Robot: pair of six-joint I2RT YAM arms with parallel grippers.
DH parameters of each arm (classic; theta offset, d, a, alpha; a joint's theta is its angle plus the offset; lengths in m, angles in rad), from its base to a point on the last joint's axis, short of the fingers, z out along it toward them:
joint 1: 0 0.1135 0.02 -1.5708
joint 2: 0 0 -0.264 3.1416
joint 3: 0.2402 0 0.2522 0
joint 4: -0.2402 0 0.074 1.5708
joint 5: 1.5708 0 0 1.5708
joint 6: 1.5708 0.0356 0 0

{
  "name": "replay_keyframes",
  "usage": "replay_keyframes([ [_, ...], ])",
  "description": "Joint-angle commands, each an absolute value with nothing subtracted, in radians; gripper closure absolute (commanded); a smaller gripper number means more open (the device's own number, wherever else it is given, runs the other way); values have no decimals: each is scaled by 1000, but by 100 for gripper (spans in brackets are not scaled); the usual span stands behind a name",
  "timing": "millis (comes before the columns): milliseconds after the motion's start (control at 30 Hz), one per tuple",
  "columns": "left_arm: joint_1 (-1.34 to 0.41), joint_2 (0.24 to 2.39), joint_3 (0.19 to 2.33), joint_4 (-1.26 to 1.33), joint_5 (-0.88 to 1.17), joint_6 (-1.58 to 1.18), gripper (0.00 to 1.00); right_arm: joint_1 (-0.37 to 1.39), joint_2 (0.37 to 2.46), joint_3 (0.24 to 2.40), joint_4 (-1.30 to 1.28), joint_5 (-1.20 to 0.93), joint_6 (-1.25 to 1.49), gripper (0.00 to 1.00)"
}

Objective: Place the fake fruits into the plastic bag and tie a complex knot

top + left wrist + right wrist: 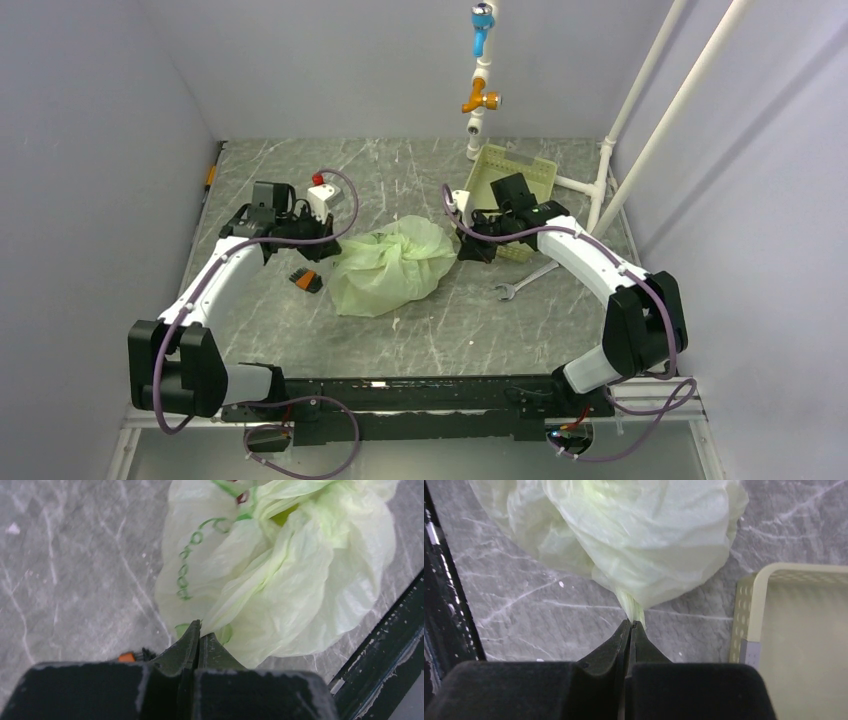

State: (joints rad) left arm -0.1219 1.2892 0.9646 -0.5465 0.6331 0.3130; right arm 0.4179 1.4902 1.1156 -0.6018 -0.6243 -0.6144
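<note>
A robotics lab test cell, plain pale walls [100,150] boxed in a grey marble-look tabletop [420,330], left arm [213,282] and right arm [585,255] sat bolted to a black rail [420,388], purple cables [356,205] looped loose, white pipes [646,70] with coloured valve fittings [481,100] stood at the back.

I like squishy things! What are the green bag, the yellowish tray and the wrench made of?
The bag looks like thin, partly see-through plastic film: it crinkles and folds softly. The tray seems stiff matte plastic, with rows of little holes in its wall. The wrench is probably metal: grey and a bit shiny.
</note>
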Motion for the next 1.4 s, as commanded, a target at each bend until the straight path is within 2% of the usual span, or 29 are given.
replay_keyframes([
  [0,-53,1275,954,-528,408,270,100,364,1473,1094,-683,-506,-682,100],
  [167,-75,1284,943,-495,643,217,100,395,1499,1152,-742,-684,-709,100],
  [300,-151,1311,970,-488,695,203,100,466,1522,1212,-801,-802,-732,100],
  [333,-158,1312,975,-488,696,196,100,476,1528,1224,-817,-804,-734,93],
  [433,-159,1299,971,-486,697,188,100,476,1531,1236,-831,-766,-727,51],
  [467,-160,1297,968,-485,698,190,100,477,1529,1232,-828,-748,-725,42],
  [500,-160,1293,965,-486,699,190,100,477,1525,1228,-820,-734,-724,39],
  [667,-160,1287,949,-477,706,191,100,483,1551,1231,-788,-710,-696,47],
  [900,-160,1284,947,-467,705,184,100,514,1590,1193,-585,-575,-585,44],
  [1000,-160,1283,946,-461,698,178,100,545,1604,1175,-530,-527,-560,38],
  [1100,-160,1283,941,-452,693,170,100,571,1609,1148,-465,-466,-546,39],
  [1167,-160,1285,937,-448,689,166,100,577,1614,1132,-430,-427,-544,45],
  [1300,-152,1285,938,-456,653,175,100,574,1614,1131,-446,-375,-592,78],
  [1367,-133,1281,941,-457,629,178,100,561,1601,1137,-494,-376,-632,88],
])
